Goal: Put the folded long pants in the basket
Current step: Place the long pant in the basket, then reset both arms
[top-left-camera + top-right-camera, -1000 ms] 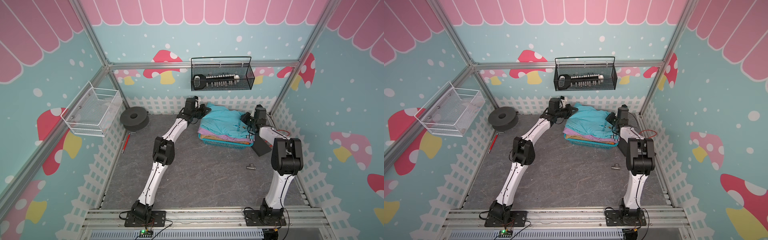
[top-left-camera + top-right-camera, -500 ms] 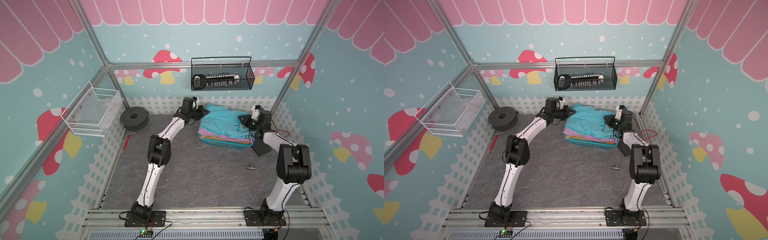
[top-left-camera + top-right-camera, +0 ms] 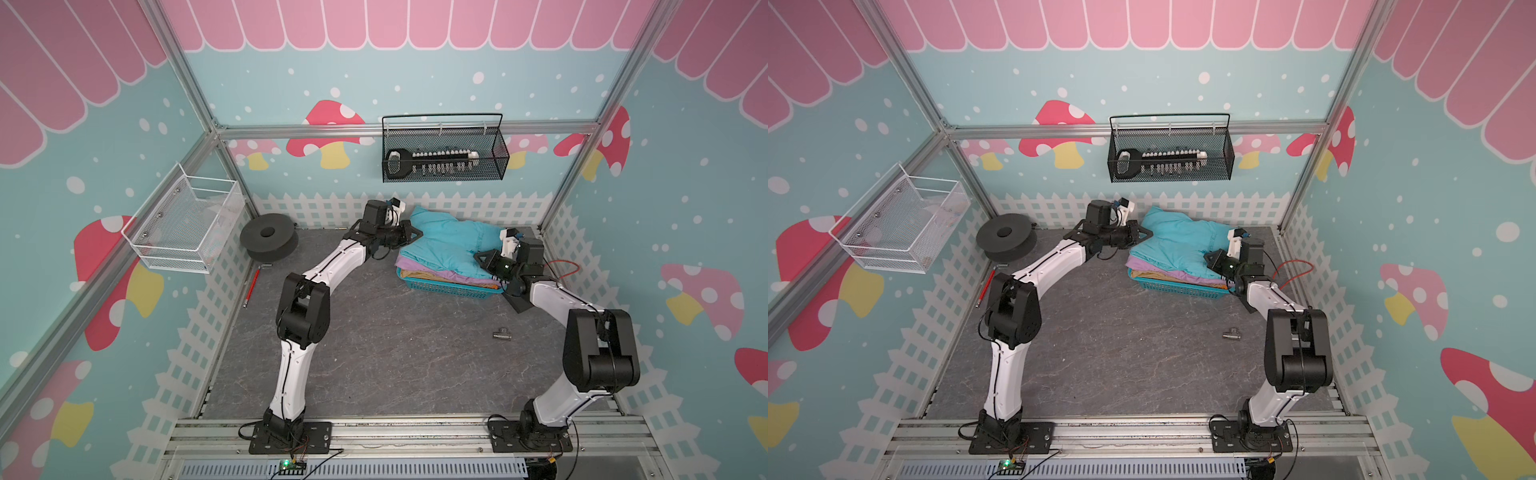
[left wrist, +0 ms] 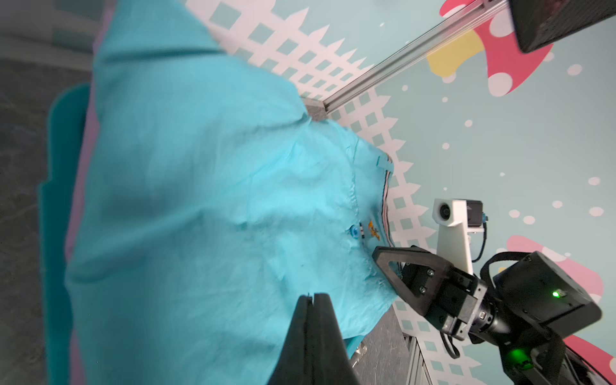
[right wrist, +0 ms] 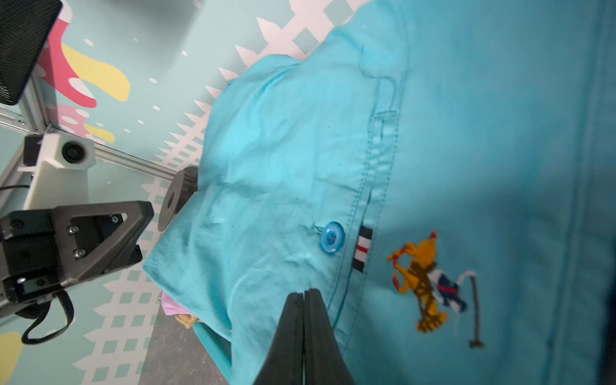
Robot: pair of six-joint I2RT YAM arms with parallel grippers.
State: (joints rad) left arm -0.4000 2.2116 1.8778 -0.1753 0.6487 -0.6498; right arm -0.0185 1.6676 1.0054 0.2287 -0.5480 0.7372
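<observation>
The turquoise pants (image 3: 446,245) lie on top of the pile in the basket (image 3: 451,291) at the far right corner of the bench. Lilac (image 3: 417,266) and orange (image 3: 419,275) layers show beneath them, and the cloth overhangs the rim.

Over the last second both arms have folded back towards the front edge, and the pile has not shifted. The left arm (image 3: 349,253) now has its jaws at the pile's left edge, and the right arm (image 3: 552,293) has its jaws at the right edge. Both wrist views show the jaws pressed together with no cloth between them.

The turquoise pair is therefore released and settled, and the stacking looks nearly done. What probably remains is for the arms to rearrange the pile.
</observation>
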